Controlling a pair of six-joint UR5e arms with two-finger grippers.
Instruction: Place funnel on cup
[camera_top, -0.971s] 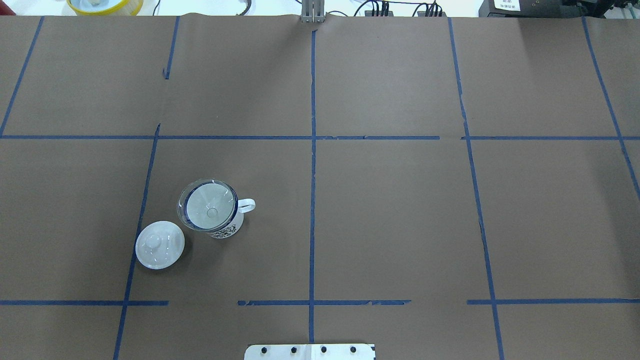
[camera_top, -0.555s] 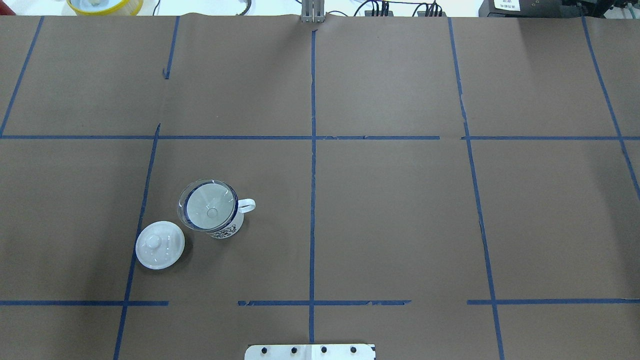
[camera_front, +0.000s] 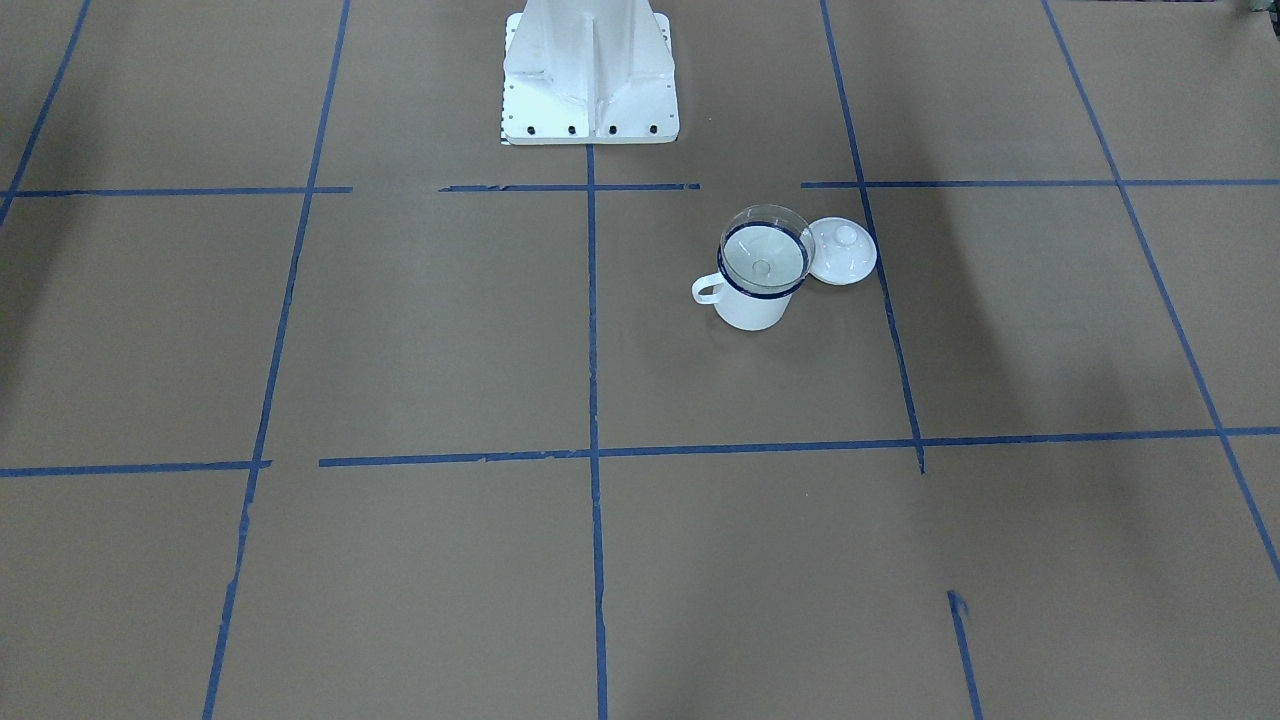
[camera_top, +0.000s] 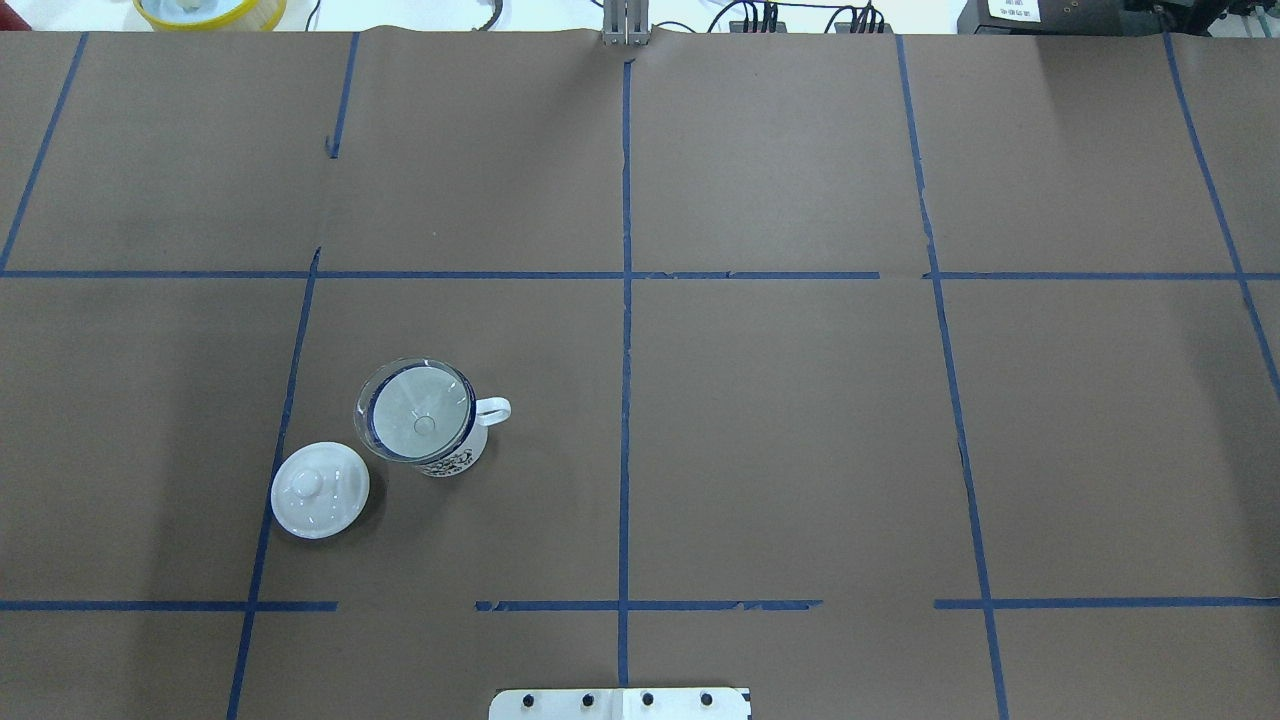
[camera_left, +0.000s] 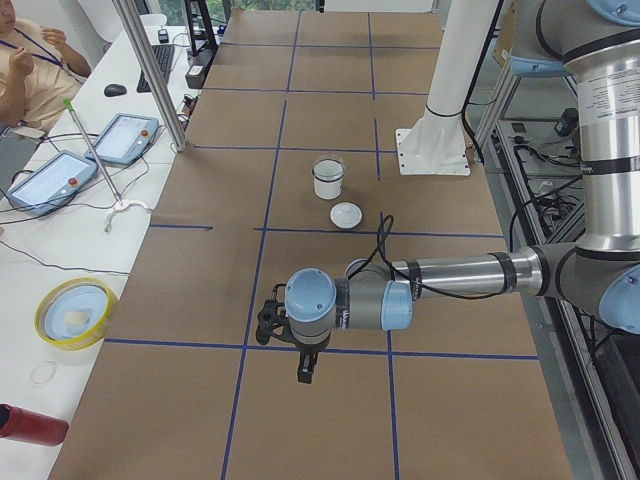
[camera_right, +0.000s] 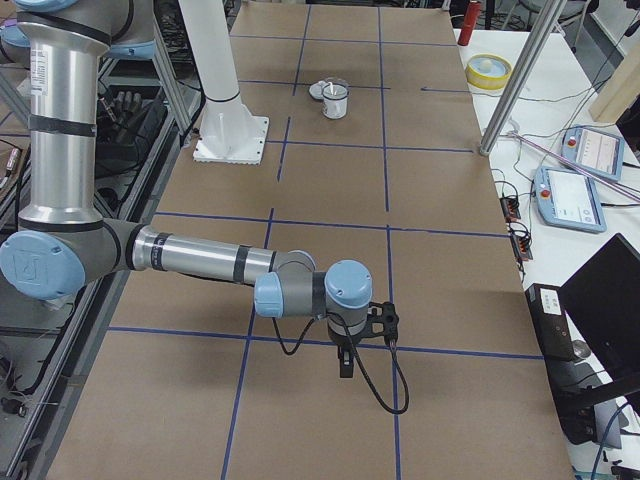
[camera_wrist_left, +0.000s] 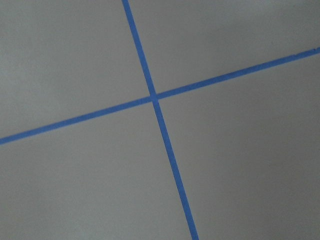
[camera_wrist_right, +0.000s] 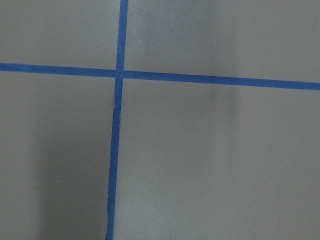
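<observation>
The clear funnel (camera_top: 416, 408) sits in the mouth of the white cup (camera_top: 452, 458), spout down; its rim overhangs the cup's blue rim. The funnel (camera_front: 766, 248) and the cup (camera_front: 750, 308) also show in the front view, and small in the left view (camera_left: 328, 177). Neither gripper shows in the overhead or front view. My left gripper (camera_left: 305, 372) hangs over the table far from the cup. My right gripper (camera_right: 345, 365) hangs over the table's other end. I cannot tell whether either is open or shut. The wrist views show only brown paper and blue tape.
A white domed lid (camera_top: 320, 489) with a knob lies beside the cup, also in the front view (camera_front: 842, 251). The robot's white base (camera_front: 588, 75) stands at the table's edge. A yellow-rimmed bowl (camera_top: 210, 10) sits past the far edge.
</observation>
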